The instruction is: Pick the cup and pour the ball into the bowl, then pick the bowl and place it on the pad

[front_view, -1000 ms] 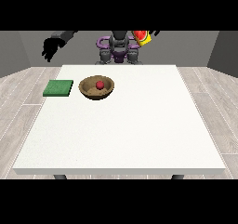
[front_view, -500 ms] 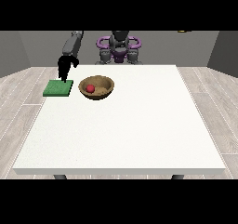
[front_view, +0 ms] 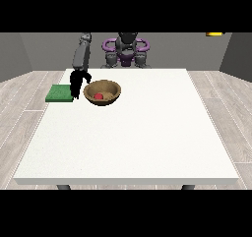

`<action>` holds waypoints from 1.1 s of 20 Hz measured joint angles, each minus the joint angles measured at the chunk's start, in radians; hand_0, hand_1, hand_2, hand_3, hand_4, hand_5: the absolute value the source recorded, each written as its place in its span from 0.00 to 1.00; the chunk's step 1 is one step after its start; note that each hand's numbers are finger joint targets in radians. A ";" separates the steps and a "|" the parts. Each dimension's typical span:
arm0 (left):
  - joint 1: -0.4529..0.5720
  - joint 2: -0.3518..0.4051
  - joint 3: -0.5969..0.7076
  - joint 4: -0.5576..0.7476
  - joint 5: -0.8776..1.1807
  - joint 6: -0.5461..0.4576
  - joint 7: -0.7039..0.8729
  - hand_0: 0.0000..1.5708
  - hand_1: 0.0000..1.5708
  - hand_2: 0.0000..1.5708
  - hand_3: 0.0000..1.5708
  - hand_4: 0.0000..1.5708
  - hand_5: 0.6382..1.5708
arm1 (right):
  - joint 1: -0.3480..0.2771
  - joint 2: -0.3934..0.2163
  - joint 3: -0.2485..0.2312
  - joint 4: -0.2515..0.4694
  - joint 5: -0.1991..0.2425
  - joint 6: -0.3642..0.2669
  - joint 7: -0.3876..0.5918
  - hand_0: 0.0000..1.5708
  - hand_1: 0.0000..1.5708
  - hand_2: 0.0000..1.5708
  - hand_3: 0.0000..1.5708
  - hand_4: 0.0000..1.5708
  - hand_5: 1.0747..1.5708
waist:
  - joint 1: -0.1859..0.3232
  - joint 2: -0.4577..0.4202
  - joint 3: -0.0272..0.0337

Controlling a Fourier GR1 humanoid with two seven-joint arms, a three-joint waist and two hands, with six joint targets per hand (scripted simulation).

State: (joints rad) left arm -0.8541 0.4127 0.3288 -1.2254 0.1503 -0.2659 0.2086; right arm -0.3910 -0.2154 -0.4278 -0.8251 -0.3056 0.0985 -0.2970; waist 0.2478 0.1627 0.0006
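A broad white worktop (front_view: 128, 133) fills most of the front view, set on a floor of pale grey planks (front_view: 19, 103) with grey walls behind. At the far edge of the worktop stands the humanoid robot (front_view: 126, 49), its dark torso ringed by purple fittings. One grey arm (front_view: 82, 54) reaches down from its shoulder at the view's left, ending in a black hand (front_view: 78, 82) that hangs low over the worktop.

The wooden bowl (front_view: 102, 92) sits upright on the worktop near that far edge, well to the view's left of centre. The black hand is just beside the bowl, on the side away from centre, at about rim height; whether it touches the rim cannot be told, and whether its fingers are straight, curled or closed on anything cannot be told either. On the far side of the hand from the bowl lies the flat green pad (front_view: 60, 93), near the worktop's left edge, its inner end partly covered by the hand. The bowl rests on bare worktop, apart from the pad.

Inside the bowl lies the small red ball (front_view: 99, 96), low against the wall nearer the hand. A sliver of yellow (front_view: 215, 34) shows at the top of the view, far to the right of the bowl; what it belongs to cannot be made out.
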 measured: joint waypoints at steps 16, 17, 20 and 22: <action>0.078 0.134 0.088 -0.109 0.127 -0.059 0.037 0.00 0.00 0.00 0.00 0.65 0.96 | -0.146 -0.030 0.009 0.259 0.018 0.030 -0.192 0.00 0.00 0.00 0.00 0.27 0.95 | -0.041 0.083 -0.0067; 0.078 0.138 0.089 -0.107 0.127 -0.057 0.039 0.00 0.00 0.00 0.00 0.65 0.96 | -0.156 -0.014 0.017 0.260 0.025 0.007 -0.193 0.00 0.00 0.00 0.00 0.28 0.95 | -0.044 0.078 -0.0081; 0.082 0.167 0.107 -0.097 0.150 -0.073 0.045 0.00 0.00 0.00 0.00 0.65 0.97 | -0.177 0.013 0.031 0.269 0.033 -0.019 -0.212 0.00 0.00 0.00 0.00 0.30 0.96 | -0.050 0.075 -0.0100; 0.096 0.166 0.104 -0.103 0.154 -0.074 0.047 0.00 0.00 0.00 0.00 0.65 0.97 | -0.196 0.026 0.039 0.280 0.038 -0.045 -0.207 0.00 0.00 0.00 0.00 0.30 0.95 | -0.051 0.065 -0.0096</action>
State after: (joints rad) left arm -0.7583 0.5786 0.4323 -1.3280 0.3048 -0.3394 0.2559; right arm -0.5869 -0.1890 -0.3886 -0.5453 -0.2672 0.0536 -0.5040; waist 0.1970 0.2275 -0.0090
